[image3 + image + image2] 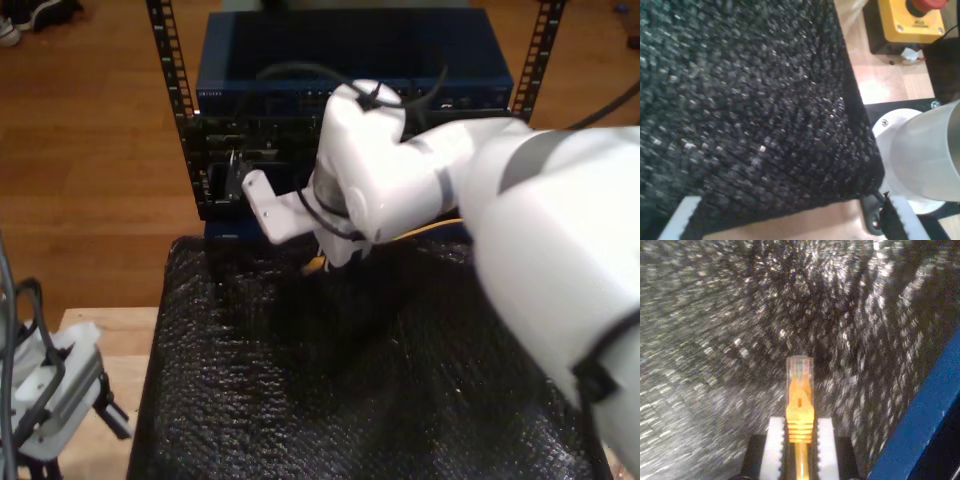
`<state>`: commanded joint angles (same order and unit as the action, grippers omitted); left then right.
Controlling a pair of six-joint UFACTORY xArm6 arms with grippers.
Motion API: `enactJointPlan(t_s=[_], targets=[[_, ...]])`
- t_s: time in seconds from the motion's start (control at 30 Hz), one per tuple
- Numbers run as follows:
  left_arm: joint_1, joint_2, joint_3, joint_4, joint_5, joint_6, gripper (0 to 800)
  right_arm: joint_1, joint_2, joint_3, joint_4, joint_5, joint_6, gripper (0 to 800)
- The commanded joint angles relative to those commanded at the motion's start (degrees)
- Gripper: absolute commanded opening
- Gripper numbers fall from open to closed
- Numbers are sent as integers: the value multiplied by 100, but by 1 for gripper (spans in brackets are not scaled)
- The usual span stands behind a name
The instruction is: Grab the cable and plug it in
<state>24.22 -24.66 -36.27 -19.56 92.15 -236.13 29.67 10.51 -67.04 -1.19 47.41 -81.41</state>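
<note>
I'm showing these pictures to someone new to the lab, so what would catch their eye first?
Most striking is the yellow-orange cable with its clear plug, clamped between the jaws of my second gripper and pointing out over the black mat. Next comes the big white arm on the exterior view's right, reaching toward the blue rack behind the mat. The first wrist view adds a yellow box with a red button on the wooden table.

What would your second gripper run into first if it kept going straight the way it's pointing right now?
Probably the black mat: it lies straight ahead of the cable plug held in my second gripper. The blue edge sits off to the side. Depth is unclear.
</note>
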Motion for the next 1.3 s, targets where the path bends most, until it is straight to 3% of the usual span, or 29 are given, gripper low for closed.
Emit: enactJointPlan(t_s=[0.3, 0.53, 0.9, 1.03, 1.3], targets=[[-9, -26, -273, -1424, 932, -70, 800, -431, -1618, 782, -9, 809, 264, 4], [-35, 26, -484, -2101, 993, -229, 800, -1037, -2585, 826, -18, 1697, 264, 4], [-580, -9, -536, -3121, 993, -554, 800, -1662, -4536, 1758, 18, 2796, 281, 4], [-756, -18, -536, -3446, 1002, -703, 800, -1670, -4870, 1714, 97, 3218, 475, 4], [-923, 53, -598, -3763, 958, -703, 800, -1635, -4870, 1354, 369, 3499, 677, 4]])
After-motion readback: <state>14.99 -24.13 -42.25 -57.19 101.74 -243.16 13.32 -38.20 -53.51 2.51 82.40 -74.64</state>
